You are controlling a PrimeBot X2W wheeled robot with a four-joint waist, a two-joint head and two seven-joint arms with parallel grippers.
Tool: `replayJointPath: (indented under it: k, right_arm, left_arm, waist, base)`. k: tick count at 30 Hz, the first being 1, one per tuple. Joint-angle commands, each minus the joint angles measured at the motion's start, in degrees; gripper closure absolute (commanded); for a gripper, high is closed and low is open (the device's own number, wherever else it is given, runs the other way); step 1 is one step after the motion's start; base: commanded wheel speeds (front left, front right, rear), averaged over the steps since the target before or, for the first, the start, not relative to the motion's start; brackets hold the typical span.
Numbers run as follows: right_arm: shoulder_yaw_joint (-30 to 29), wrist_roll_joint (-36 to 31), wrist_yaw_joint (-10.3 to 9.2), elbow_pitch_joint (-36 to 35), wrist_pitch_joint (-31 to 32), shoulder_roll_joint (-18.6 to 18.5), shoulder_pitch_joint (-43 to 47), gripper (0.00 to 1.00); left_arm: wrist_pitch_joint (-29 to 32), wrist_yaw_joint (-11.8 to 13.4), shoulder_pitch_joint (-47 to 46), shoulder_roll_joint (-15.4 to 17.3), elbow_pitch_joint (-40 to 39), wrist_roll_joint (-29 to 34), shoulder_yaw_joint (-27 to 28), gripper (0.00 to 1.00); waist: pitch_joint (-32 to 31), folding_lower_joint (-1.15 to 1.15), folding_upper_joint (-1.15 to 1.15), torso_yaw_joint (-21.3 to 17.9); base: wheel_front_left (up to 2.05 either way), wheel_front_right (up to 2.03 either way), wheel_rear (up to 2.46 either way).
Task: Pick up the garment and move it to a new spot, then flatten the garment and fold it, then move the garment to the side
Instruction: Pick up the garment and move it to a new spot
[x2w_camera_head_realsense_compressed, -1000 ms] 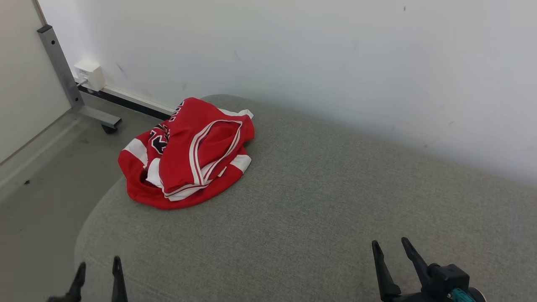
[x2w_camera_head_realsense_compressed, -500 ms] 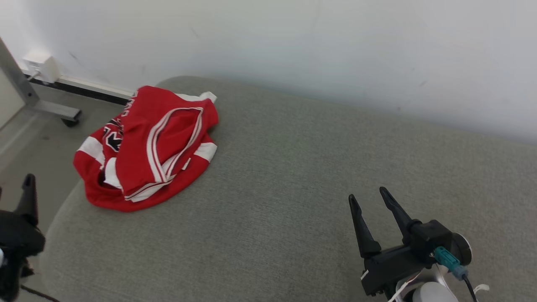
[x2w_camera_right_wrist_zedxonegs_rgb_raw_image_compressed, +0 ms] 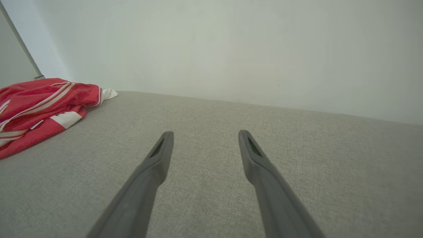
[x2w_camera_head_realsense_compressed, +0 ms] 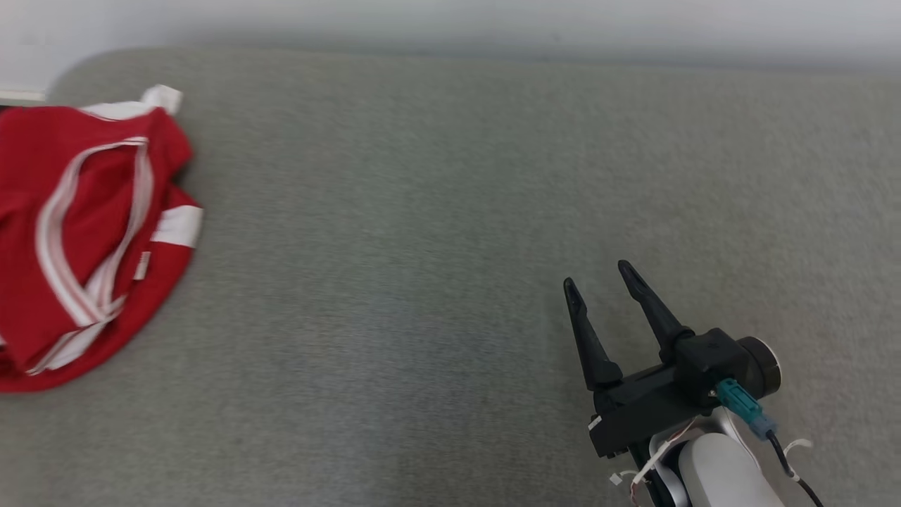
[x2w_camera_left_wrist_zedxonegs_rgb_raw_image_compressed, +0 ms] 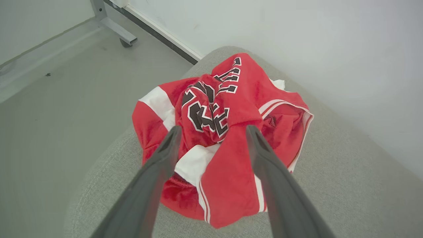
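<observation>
**Garment (x2w_camera_head_realsense_compressed: 77, 232) at left end of cushion (x2w_camera_head_realsense_compressed: 422, 246), nothing gripped**

Red with white trim, crumpled in a heap. Left gripper (x2w_camera_left_wrist_zedxonegs_rgb_raw_image_compressed: 214, 129) is poised over it, fingers apart, clamping nothing. Right gripper (x2w_camera_head_realsense_compressed: 597, 274) is near right over bare cushion, fingers apart, well clear of garment.

**Robot hardware.** The right end effector (x2w_camera_head_realsense_compressed: 598, 276) is formed of two long, black, tapering fingers (x2w_camera_head_realsense_compressed: 590, 338) mounted on a black angular housing (x2w_camera_head_realsense_compressed: 633, 415). A black cylindrical module with a silver rim (x2w_camera_head_realsense_compressed: 764, 366) is fitted behind the housing. A teal connector (x2w_camera_head_realsense_compressed: 739, 408) is plugged in, and a thin black cable (x2w_camera_head_realsense_compressed: 792, 465) is led from it. The pale rounded forearm shell (x2w_camera_head_realsense_compressed: 718, 472) is crossed by white ties (x2w_camera_head_realsense_compressed: 658, 454). The left end effector (x2w_camera_left_wrist_zedxonegs_rgb_raw_image_compressed: 213, 129) is built alike in matte dark grey. Narrow recessed slots (x2w_camera_right_wrist_zedxonegs_rgb_raw_image_compressed: 252, 147) are cut near the right fingertips.
</observation>
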Motion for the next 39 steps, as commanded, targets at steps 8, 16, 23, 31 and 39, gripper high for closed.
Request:
replayJointPath:
  k: [8, 16, 23, 31, 39]
  right_arm:
    - [0.65, 0.61, -0.12, -0.14, -0.81, -0.03, -1.37, 0.00]
    - [1.09, 1.29, -0.12, 0.85, -1.51, -0.04, -1.59, 0.00]
    - [0.92, 1.60, -0.12, 1.78, -1.78, -0.04, -1.52, 0.00]
    - [0.59, 2.67, -0.12, 3.14, -2.13, -0.04, -0.33, 0.00]
    - [-0.95, 4.29, -0.12, 5.82, -3.07, -0.05, 2.56, 0.00]
  left_arm:
    - [1.08, 0.26, -1.87, 3.70, 2.39, 2.18, -1.54, 0.00]
    - [0.62, 1.89, -0.66, 6.58, 6.04, 5.83, -3.07, 0.00]
    - [-0.11, 2.02, 0.51, 7.82, 8.57, 7.47, -4.24, 1.00]
    - [-2.72, 0.21, -1.07, 7.86, 6.54, 6.53, -4.67, 1.00]
    - [-3.53, -2.18, -8.41, 8.28, -0.15, 7.99, -10.43, 1.00]
  waist:
    - [9.59, -0.02, -0.02, -10.17]
    - [9.48, -0.02, -0.02, -10.74]
    - [8.15, -0.02, -0.02, -9.94]
    - [4.02, -0.02, -0.02, -7.95]
    - [-4.35, -0.02, -0.02, -5.67]
  base:
    - [0.00, 0.00, 0.00]
    - [0.00, 0.00, 0.00]
    - [0.00, 0.00, 0.00]
    - [0.00, 0.00, 0.00]
    - [0.00, 0.00, 0.00]
